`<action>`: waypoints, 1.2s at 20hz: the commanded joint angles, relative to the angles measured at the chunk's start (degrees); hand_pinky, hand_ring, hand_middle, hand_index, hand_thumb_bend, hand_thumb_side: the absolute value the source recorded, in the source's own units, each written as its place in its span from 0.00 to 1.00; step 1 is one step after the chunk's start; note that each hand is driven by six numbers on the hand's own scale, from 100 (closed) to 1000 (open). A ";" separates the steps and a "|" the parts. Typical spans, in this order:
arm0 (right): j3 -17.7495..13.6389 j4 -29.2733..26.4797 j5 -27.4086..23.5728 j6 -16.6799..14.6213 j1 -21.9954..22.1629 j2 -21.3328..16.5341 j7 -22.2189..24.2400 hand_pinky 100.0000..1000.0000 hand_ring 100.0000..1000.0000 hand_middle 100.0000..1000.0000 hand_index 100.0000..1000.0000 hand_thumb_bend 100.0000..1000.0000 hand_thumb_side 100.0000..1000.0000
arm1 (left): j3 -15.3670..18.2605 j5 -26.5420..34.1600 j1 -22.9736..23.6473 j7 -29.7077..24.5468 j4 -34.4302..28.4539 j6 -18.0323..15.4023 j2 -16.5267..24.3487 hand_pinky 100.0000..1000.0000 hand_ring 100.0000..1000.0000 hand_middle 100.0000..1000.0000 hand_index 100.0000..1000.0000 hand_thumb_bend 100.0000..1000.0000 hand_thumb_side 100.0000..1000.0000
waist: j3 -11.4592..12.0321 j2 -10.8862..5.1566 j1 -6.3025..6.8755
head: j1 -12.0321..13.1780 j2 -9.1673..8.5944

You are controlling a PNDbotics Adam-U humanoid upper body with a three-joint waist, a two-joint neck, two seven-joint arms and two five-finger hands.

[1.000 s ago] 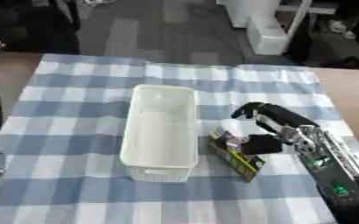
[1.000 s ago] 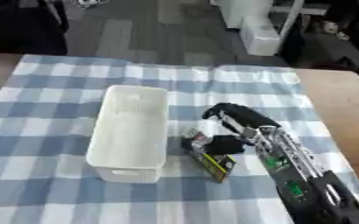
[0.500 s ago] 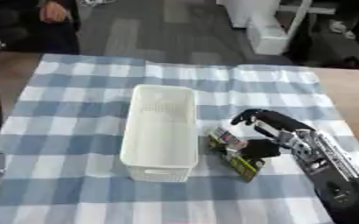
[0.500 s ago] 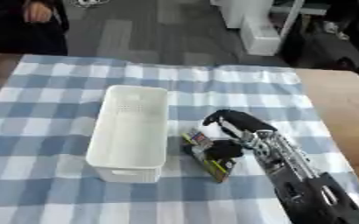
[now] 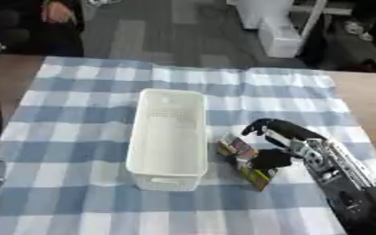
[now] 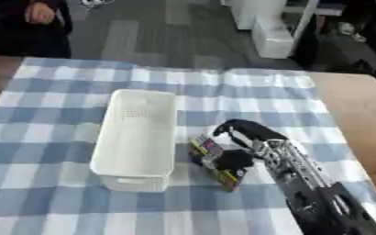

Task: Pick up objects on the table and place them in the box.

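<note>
A long white box (image 5: 169, 133) stands in the middle of the blue checked cloth, with nothing showing inside it. Just right of it lies a flat yellow and black packet (image 5: 246, 161) with a colourful label, angled towards the front right. My right hand (image 5: 273, 146) comes in from the lower right and arches over the packet, fingers curled above its far end and the thumb against its near side. The packet still rests on the cloth. My left hand shows only in part, at the far left edge.
The checked cloth (image 5: 79, 96) covers most of a wooden table (image 5: 372, 96), whose bare top shows at the right. A person stands at the far left edge. A white unit (image 5: 275, 25) sits on the floor beyond the table.
My right hand has come down a little over the packet. The camera has not moved. The box has stayed put.
</note>
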 commanded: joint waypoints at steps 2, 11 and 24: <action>-0.22 -0.03 0.32 0.10 -0.26 -0.51 0.07 0.77 0.87 0.87 0.86 0.60 0.72 | 0.06 -0.19 -0.55 0.01 -0.97 -0.10 1.36 0.64 0.68 0.77 0.84 0.57 0.94 | -0.02 -0.77 0.20 | -0.11 -0.21; -1.08 1.06 0.83 0.79 -0.29 -0.13 -0.67 0.77 0.87 0.87 0.87 0.60 0.73 | 0.07 -0.19 -0.56 0.03 -0.97 -0.13 1.35 0.64 0.68 0.77 0.84 0.57 0.94 | -0.05 -0.82 0.20 | -0.06 -0.19; -1.71 2.82 0.78 1.17 -0.52 -0.03 -1.50 0.77 0.82 0.87 0.86 0.60 0.73 | 0.08 -0.23 -0.53 0.05 -0.97 -0.13 1.36 0.64 0.68 0.77 0.84 0.57 0.94 | -0.06 -0.82 0.22 | 0.04 -0.11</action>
